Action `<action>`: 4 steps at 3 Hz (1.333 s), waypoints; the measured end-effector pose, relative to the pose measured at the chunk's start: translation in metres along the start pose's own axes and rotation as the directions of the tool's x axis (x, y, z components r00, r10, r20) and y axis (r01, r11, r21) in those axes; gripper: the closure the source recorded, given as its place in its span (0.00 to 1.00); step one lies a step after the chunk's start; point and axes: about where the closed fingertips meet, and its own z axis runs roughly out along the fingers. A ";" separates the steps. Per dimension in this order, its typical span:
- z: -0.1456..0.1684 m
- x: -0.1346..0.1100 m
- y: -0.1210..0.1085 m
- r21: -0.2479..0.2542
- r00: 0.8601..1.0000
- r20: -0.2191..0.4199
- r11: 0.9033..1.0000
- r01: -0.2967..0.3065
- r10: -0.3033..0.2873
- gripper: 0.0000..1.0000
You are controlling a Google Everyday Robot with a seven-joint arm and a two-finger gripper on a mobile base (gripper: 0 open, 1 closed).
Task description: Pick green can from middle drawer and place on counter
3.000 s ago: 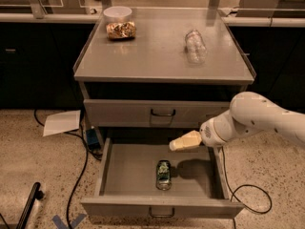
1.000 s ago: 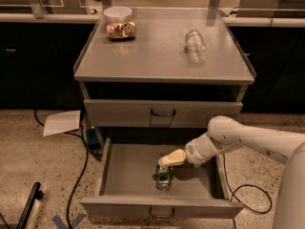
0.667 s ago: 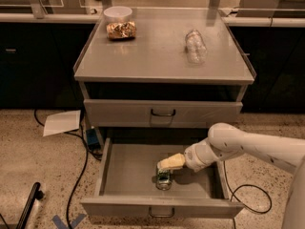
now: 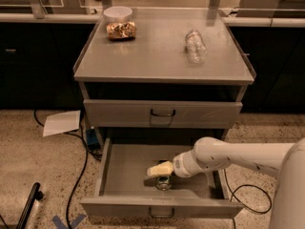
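The grey metal bench (image 4: 157, 51) fills the upper half of your view, its low side rims there to keep things from sliding off. Its broad middle is bare, which looks like the natural spot for the set-down. Below it, the middle drawer (image 4: 119, 206) stands pulled fully out toward you, so its floor can be reached from above, while the matching drawer front above it (image 4: 124, 112) is closed. Your robot's white arm (image 4: 228, 157) reaches in from the right, angled low across the drawer's right side to get under the closed front. On the bench lie a clear plastic bottle (image 4: 195, 46) on its side toward the back right and a gold-brown snack packet (image 4: 121, 30) at the back left. The cream-tipped gripper (image 4: 159, 169) sits inside the drawer, directly over the green can (image 4: 163, 182). The can stands near the drawer's front centre, with only its lower part showing beneath the gripper. You cannot tell from here whether the gripper is spread around the can or already pinching it, so judge the lift as not yet begun.
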 end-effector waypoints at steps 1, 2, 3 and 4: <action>0.020 -0.001 0.000 0.023 1.000 -0.001 1.000 0.017 -0.017 0.00; 0.054 -0.013 -0.001 0.027 0.999 -0.028 0.999 0.024 -0.023 0.00; 0.066 -0.016 0.000 0.029 0.999 -0.040 0.999 0.022 -0.021 0.00; 0.072 -0.013 -0.006 0.051 0.999 -0.046 0.999 0.012 -0.010 0.00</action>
